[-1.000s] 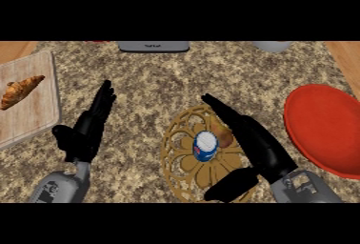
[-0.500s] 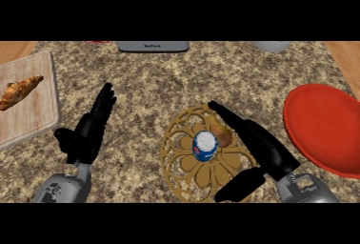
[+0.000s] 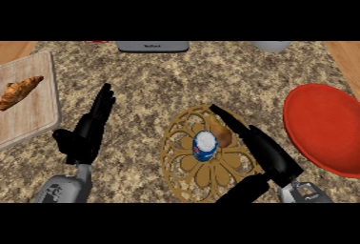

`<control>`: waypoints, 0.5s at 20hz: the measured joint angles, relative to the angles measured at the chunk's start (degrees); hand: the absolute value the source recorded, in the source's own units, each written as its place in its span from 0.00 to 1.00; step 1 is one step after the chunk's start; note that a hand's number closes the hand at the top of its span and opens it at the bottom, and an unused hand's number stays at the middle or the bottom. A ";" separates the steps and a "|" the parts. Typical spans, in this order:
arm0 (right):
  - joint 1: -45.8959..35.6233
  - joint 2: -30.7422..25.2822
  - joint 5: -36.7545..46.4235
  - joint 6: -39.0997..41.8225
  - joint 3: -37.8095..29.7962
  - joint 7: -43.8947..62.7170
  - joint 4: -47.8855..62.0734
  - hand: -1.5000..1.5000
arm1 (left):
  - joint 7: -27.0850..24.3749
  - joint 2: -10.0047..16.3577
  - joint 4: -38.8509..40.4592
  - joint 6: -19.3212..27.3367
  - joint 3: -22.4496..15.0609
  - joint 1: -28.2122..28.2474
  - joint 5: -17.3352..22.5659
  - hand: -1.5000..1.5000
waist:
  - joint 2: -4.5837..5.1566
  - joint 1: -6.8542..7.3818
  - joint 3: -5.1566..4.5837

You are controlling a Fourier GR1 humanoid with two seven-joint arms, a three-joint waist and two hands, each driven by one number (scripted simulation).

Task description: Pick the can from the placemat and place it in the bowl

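**Head view of the tabletop.** The can (image 3: 205,146) (blue side, white top) stood upright near the middle of the round golden openwork placemat (image 3: 188,167), in the near centre of the scene. It had not been lifted.

The right hand (image 3: 271,155) lay over the right part of the placemat, just right of the can. Its fingers (image 3: 232,124) were straight and slanted toward the far left, passing the can on its right side. The thumb (image 3: 243,189) was spread wide toward the near left. The hand was open and held nothing. Whether the fingers touched the can could not be told from this angle.

The red bowl (image 3: 327,128) sat right of the placemat, partly cut by the right edge, apart from the can, with the right hand between them.

The left hand (image 3: 84,136) showed left of the placemat, well apart from the can. It was open and resting, its straight fingers pointing toward the far side (it held nothing). A grey forearm (image 3: 63,188) entered below it at the near edge.

At the far left, a pale wooden cutting board (image 3: 38,76) carried a croissant (image 3: 20,90). A grey appliance (image 3: 153,46) stood at the far edge near the centre, with a pale grey vessel (image 3: 271,45) to its right, both cut by the frame. The speckled stone tabletop (image 3: 162,81) carried all of these things.
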 measured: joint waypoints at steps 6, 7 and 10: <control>0.06 4.23 0.51 1.16 -1.00 0.91 2.00 0.00 | 1.04 -1.33 -1.96 -0.77 0.42 1.37 -1.99 0.50 | -0.01 0.07 0.00; 1.26 4.42 1.00 1.04 -0.78 0.02 2.24 0.00 | 2.04 -1.84 -2.35 -0.32 0.19 0.71 -2.59 0.50 | -0.01 0.04 -0.01; 2.36 5.96 2.15 0.86 -0.61 -2.40 4.58 0.00 | 2.40 -0.97 -1.99 -2.38 2.44 -0.23 -1.77 0.50 | 0.01 0.03 0.01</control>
